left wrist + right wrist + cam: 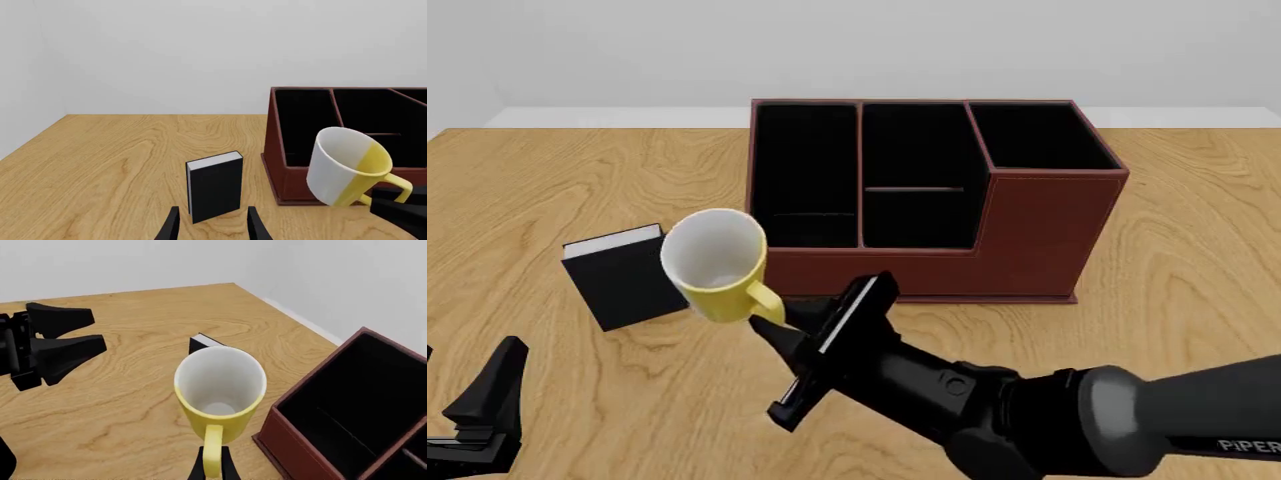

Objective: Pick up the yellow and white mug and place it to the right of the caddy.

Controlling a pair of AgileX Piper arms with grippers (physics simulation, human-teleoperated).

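- Small yellow ceramic mug with white interior (717, 262): held off the wooden table (547, 170), tilted, in front of the caddy's left end.
- Right gripper (212, 466): fingers clamped on the yellow loop handle; arm reaches in low, marked "PIPER".
- Large reddish-brown compartmented caddy (1028, 235): behind.
- Small black book (627, 275): upright, left of mug.
- Left gripper (212, 224): fingers apart, empty.

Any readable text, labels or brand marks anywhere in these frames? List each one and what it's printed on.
"PIPER", white letters on the right arm's grey link at the front view's lower right edge; the word may be cut off by the frame.
No text shows on the mug, the caddy or the black book.
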